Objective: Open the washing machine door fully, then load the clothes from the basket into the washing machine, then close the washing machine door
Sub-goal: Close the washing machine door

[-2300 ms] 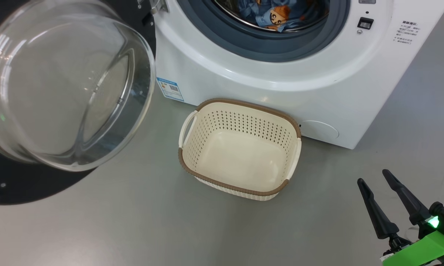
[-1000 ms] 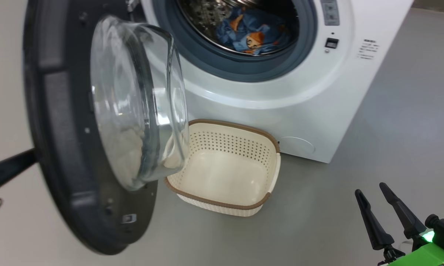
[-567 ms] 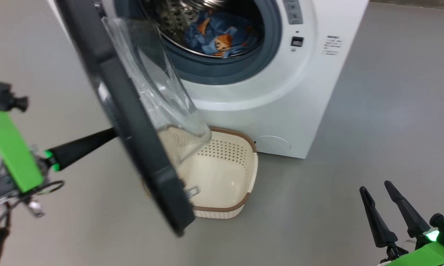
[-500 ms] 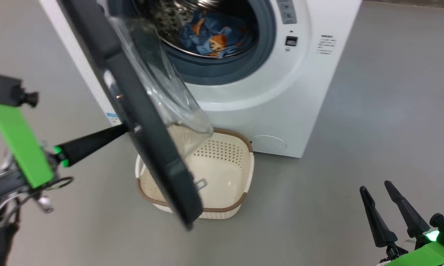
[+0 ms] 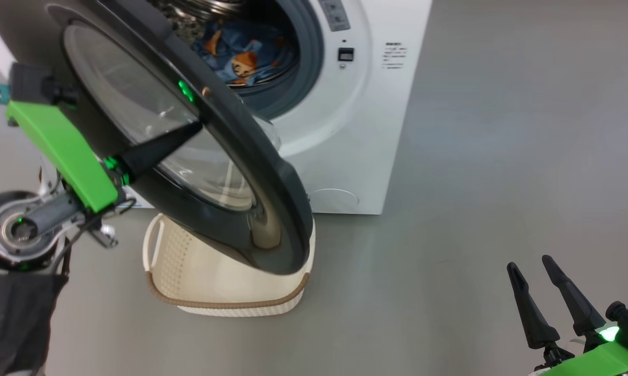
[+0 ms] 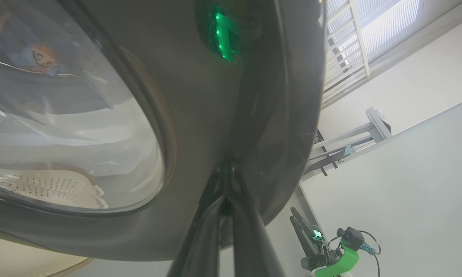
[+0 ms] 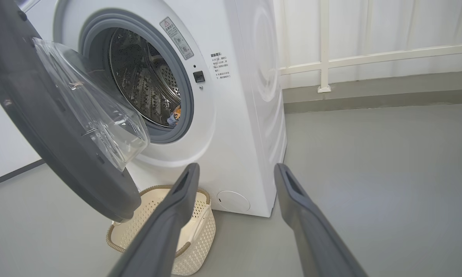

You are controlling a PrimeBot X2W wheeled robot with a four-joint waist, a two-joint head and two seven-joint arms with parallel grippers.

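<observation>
Two of the three steps look done, and you are on the last: closing up. Your left pincer [image 6: 227, 171] is pinched fully together with nothing between its fingers. Its tips sit against the outer face of the washing machine door [image 5: 267, 172], on the glossy black ring just beside the glass bowl [image 6: 69, 115]. Their reflection meets them there, so I read it as contact, a push rather than a grip. Right beyond the tips the door stands about halfway round, slanted across the opening and not latched. Below the tips, under the door's lower edge, sits the basket [image 5: 225, 304], and what shows of its inside looks empty. Farther ahead, past the door, the clothes [image 5: 241, 58] lie inside the drum [image 7: 146, 77] of the washing machine [image 5: 366, 130]. Your right pincer [image 5: 529, 262] hangs well off to the side of all this, spread wide and holding nothing. Next, I judge, you should drive the left tips toward the machine front, following the door's arc so they don't skid off the slick ring, until the door seats. First check that no cloth lies across the gasket [image 5: 306, 62].
</observation>
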